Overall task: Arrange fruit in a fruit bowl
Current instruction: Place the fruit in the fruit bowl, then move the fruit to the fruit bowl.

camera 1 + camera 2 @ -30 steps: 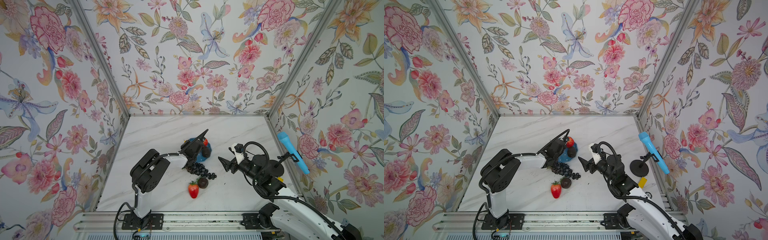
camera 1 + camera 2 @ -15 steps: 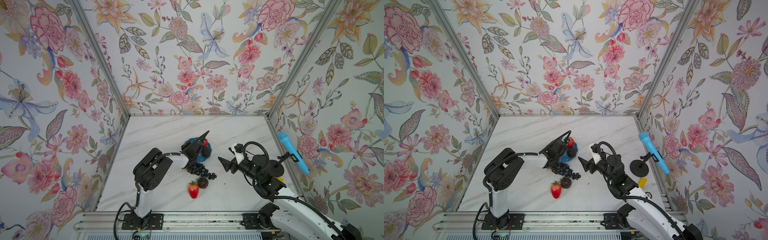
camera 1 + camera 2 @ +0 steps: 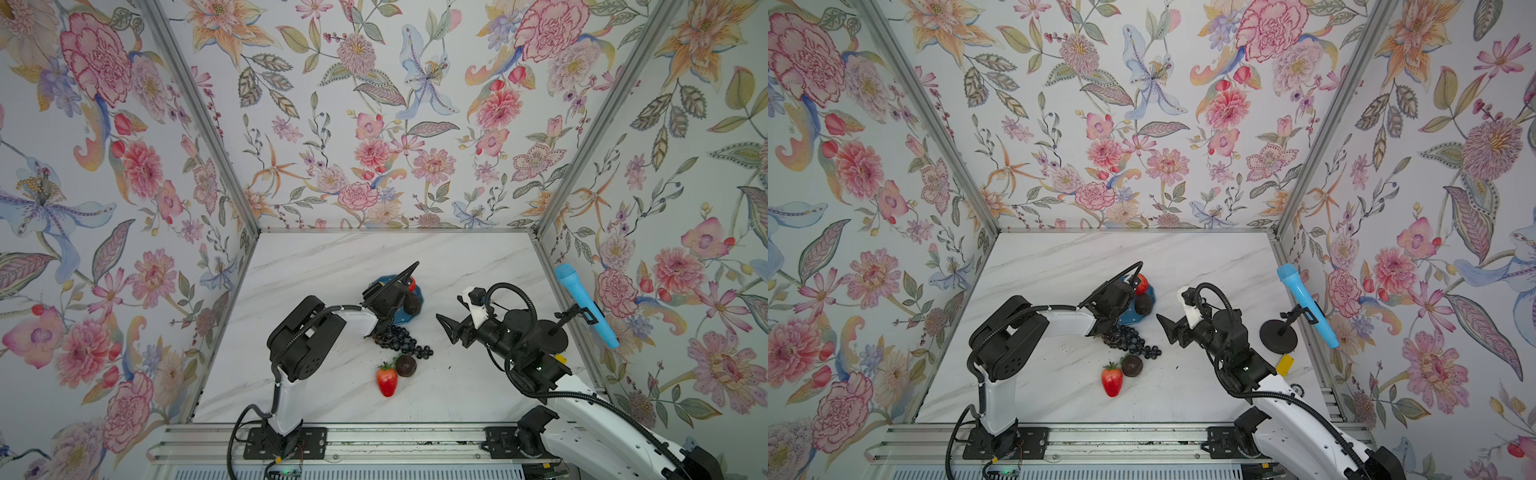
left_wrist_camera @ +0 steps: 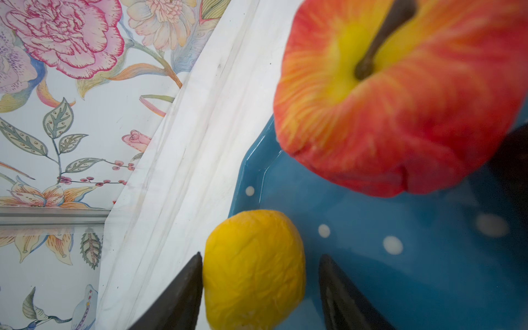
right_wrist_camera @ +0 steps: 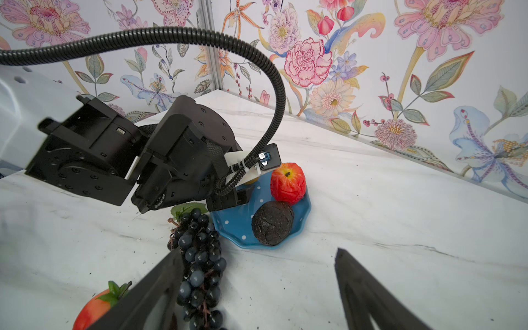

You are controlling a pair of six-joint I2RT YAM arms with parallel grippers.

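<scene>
The blue polka-dot fruit bowl holds the red-yellow apple, the blackish avocado and the small yellow fruit. My left gripper hangs low over the bowl and stands open around the yellow fruit: one finger touches it, the other is clear. The grape bunch, the round dark fruit and the strawberry lie on the table in front of the bowl. My right gripper is open and empty, right of the grapes.
A light-blue toy microphone leans on a black stand by the right wall. Floral walls close in the marble table on three sides. The left arm's body lies left of the grapes.
The left jaws have widened and one finger has come off the yellow fruit, which now rests in the bowl. The right arm has not moved.
</scene>
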